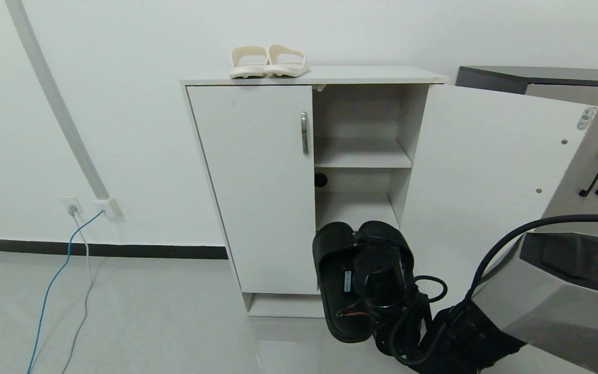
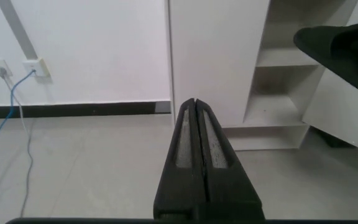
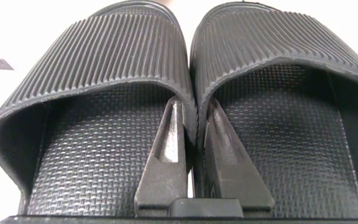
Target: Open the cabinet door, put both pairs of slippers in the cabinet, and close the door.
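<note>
R pincer clenched on the black slippers: one finger inside each shoe, the two inner strap edges squeezed btw them, pair side by side. In head view the R pincer holds the black slippers off the floor, toes fwd & tilted up, heels low. Just ahead: cabinet opening, lower shelf right past the toes, upper shelf above that. Can't tell if toes are inside yet. R door swung open, just to the pincer's right. L door shut, to its left, w/ metal handle. Beige slippers sit on the cabinet top, well above the pincer, over the L door.

L pincer clamped shut on nothing, above the floor, left of & apart from the cabinet; black slippers off to its right. Farther left, wall sockets w/ cables. Grey cupboard beyond the R door.
</note>
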Motion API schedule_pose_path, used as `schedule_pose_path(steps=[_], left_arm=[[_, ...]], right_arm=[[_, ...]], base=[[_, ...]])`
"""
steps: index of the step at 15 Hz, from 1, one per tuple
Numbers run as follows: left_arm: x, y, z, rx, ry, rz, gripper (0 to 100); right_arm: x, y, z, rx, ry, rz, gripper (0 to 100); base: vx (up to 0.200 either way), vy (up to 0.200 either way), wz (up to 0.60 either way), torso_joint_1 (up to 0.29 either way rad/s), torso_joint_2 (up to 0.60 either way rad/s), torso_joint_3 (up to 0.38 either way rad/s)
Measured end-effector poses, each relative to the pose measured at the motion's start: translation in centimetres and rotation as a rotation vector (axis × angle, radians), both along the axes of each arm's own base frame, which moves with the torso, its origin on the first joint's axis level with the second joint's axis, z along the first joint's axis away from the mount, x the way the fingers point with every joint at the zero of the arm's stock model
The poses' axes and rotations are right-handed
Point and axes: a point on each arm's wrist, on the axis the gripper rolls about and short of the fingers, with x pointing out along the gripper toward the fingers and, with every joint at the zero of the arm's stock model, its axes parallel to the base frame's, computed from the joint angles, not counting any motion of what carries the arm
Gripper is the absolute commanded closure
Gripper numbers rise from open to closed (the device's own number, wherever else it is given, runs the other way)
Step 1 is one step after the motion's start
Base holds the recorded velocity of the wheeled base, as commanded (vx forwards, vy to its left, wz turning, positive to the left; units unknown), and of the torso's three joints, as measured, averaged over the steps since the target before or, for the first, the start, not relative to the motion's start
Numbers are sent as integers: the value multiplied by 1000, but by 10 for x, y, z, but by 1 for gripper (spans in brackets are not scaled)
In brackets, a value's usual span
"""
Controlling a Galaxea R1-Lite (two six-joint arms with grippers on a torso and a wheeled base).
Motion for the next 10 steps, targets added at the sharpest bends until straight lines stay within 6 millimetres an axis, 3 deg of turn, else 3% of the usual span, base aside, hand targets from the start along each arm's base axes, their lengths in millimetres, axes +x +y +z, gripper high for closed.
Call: schedule_pose_path(steps=[10], left_arm=[[0,0,0,-30,-1,2,100]], right_arm=[[21,14,-21,-1,5,4,100]], base=[[0,0,0,0,0,0]])
